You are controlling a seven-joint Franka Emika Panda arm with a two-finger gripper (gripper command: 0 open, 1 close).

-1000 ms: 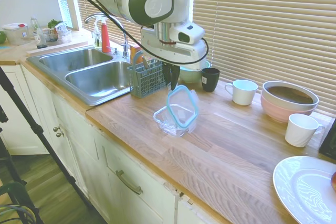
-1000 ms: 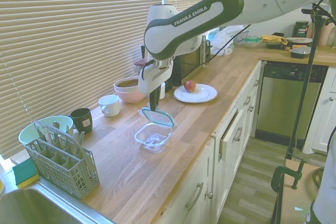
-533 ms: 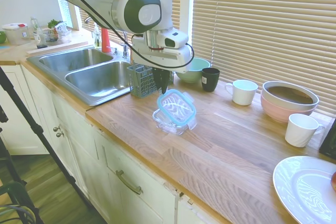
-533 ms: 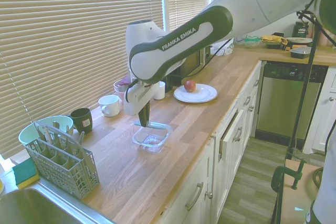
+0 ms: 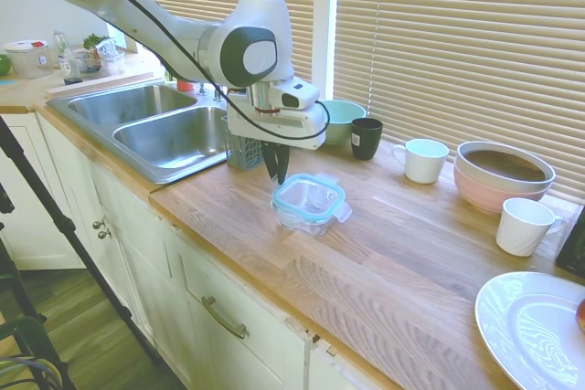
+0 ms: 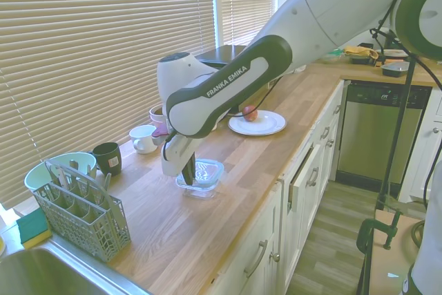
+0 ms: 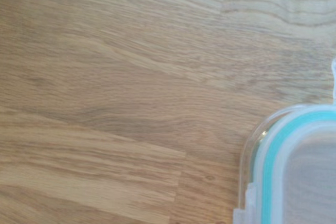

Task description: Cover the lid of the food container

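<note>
The flat, square clear plastic lid with a teal-blue rim (image 5: pixel 309 196) is seen lying level on the small square clear food container (image 5: pixel 306 217), just beside and below the end effector (image 5: pixel 276 173) on the side away from the grey cutlery basket (image 5: pixel 244 147). The end effector's fingers point down at the lid's edge near the wooden desk (image 5: pixel 393 262); whether they grip anything cannot be told.
</note>
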